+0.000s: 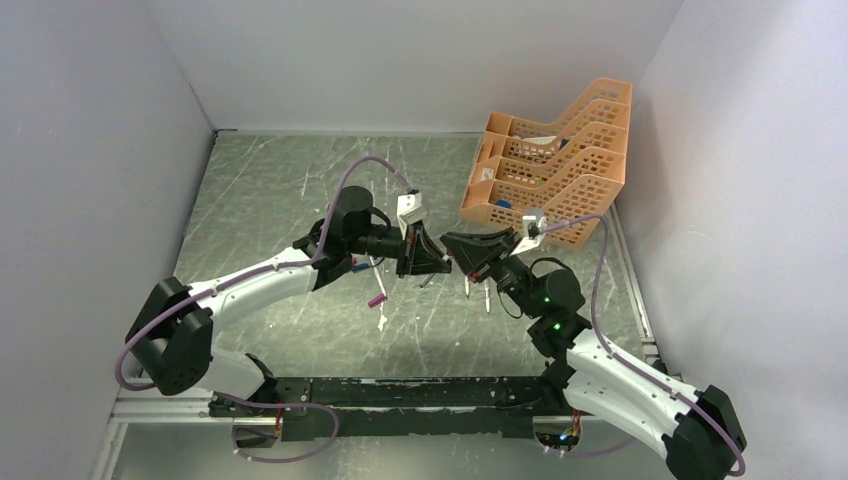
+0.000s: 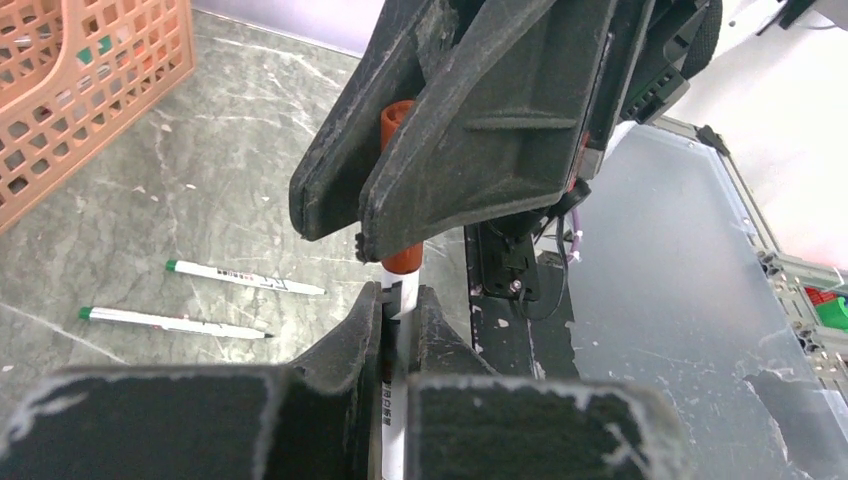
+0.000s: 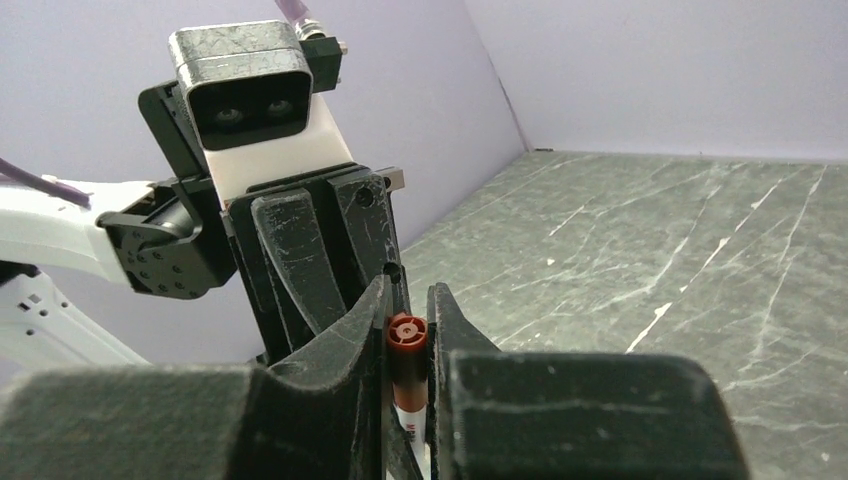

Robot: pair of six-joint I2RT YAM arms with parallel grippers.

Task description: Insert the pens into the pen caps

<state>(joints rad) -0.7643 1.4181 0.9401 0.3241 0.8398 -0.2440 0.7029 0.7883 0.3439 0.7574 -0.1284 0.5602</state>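
Note:
My left gripper (image 2: 400, 296) is shut on a white pen (image 2: 397, 410). My right gripper (image 3: 408, 300) is opening around the dark red-brown cap (image 3: 407, 340). The two grippers meet tip to tip above the table's middle, left gripper (image 1: 438, 262) against right gripper (image 1: 462, 256). The pen's front end sits inside the cap (image 2: 403, 258), and white barrel (image 3: 410, 428) shows below the cap. Two more pens (image 2: 245, 278) (image 2: 170, 322) lie side by side on the table. A magenta cap (image 1: 377, 300) and a blue cap (image 1: 358, 268) lie under the left arm.
An orange mesh tray stack (image 1: 555, 170) stands at the back right, and its corner shows in the left wrist view (image 2: 90, 100). The two loose pens (image 1: 468, 285) lie just under the right wrist. White walls close in the table on three sides.

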